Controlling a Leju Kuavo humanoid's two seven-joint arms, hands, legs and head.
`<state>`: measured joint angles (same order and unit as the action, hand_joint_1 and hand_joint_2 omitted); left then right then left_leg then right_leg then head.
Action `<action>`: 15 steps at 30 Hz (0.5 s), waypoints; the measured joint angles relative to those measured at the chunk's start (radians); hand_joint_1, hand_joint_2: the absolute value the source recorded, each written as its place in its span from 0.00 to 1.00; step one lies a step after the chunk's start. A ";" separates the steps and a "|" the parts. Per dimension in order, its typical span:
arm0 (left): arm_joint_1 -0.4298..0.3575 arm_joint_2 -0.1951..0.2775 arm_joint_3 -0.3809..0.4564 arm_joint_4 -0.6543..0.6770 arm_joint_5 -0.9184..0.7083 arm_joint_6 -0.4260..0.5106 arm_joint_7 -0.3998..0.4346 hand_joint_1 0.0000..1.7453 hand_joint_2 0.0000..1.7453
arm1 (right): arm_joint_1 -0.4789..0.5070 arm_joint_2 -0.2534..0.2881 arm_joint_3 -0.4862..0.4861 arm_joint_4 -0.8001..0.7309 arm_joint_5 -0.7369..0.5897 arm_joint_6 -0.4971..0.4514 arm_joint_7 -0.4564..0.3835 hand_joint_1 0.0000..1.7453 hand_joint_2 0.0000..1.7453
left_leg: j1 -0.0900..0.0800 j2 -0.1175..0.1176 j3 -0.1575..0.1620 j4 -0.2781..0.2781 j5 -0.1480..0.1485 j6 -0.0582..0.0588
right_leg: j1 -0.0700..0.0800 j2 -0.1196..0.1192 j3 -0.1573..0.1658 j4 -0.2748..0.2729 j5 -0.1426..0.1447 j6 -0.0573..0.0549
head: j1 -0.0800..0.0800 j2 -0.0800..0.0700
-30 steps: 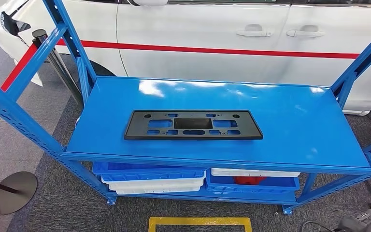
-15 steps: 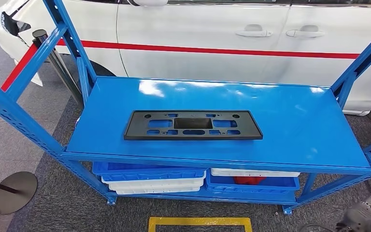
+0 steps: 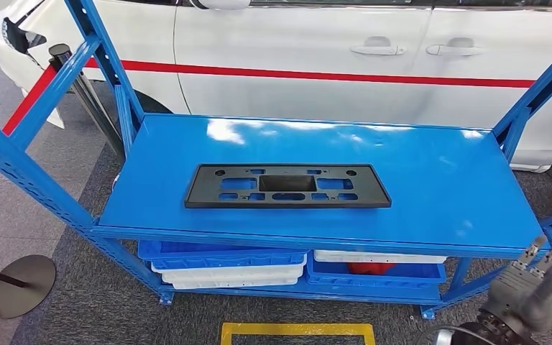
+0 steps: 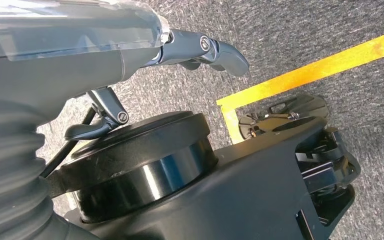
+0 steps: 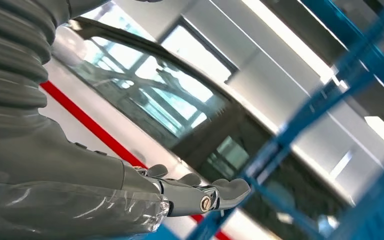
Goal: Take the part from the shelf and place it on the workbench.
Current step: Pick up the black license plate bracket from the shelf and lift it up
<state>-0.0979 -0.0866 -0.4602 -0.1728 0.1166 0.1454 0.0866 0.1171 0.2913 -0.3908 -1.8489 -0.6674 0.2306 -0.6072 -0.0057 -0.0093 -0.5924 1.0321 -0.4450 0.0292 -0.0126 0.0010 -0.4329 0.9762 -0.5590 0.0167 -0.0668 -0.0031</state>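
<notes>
The part [image 3: 287, 186], a flat black plate with cut-outs, lies on the top board of the blue shelf [image 3: 431, 180], nearer the left and front, with bare board all around it and a wide stretch to its right. Slanted blue posts rise at both ends. The right hand [image 3: 539, 284] hangs off the shelf's front right corner, below the board's edge, fingers apart and holding nothing. The left hand [image 4: 130, 65] hangs low over grey carpet near a yellow floor line [image 4: 310, 67], fingers spread, empty. Blue and white bins [image 3: 230, 266] fill the lower shelf. A white car [image 3: 330, 50] stands close behind, beyond a red barrier belt.
</notes>
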 joint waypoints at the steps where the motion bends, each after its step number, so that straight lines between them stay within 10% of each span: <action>1: 0.000 0.000 -0.001 0.000 0.002 0.000 0.000 0.00 1.00 | -0.006 -0.002 0.023 0.005 0.046 0.014 0.006 0.00 1.00 | 0.000 0.000 0.000 0.000 0.000 0.000 | 0.000 0.000 0.000 0.000 0.000 0.000 | 0.000 0.000; 7: 0.001 0.000 -0.001 0.000 0.007 0.001 -0.005 0.00 1.00 | -0.073 -0.021 0.198 0.101 0.388 -0.064 0.030 0.00 1.00 | 0.000 -0.001 0.001 0.000 0.001 -0.001 | 0.000 -0.001 0.001 0.001 0.000 0.000 | 0.000 0.000; 11: 0.002 0.000 -0.001 0.000 0.006 0.001 -0.006 0.00 1.00 | -0.111 -0.032 0.286 0.161 0.526 -0.140 0.054 0.00 0.00 | 0.000 -0.002 0.000 0.000 0.001 -0.001 | 0.000 -0.001 0.001 0.001 0.000 0.000 | 0.000 0.000; 15: -0.001 0.000 -0.006 0.000 -0.007 -0.002 0.002 0.00 1.00 | -0.159 -0.043 0.415 0.276 0.777 -0.312 0.118 0.00 0.00 | 0.000 -0.001 0.001 0.000 0.001 0.000 | 0.000 0.000 0.000 0.001 0.000 0.000 | 0.000 0.000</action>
<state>-0.0994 -0.0870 -0.4658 -0.1728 0.1099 0.1436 0.0881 -0.0415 0.2484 0.0238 -1.5733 0.1095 -0.0814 -0.4892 -0.0055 -0.0101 -0.5919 1.0319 -0.4437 0.0287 -0.0127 0.0006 -0.4328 0.9774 -0.5590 0.0166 -0.0668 -0.0031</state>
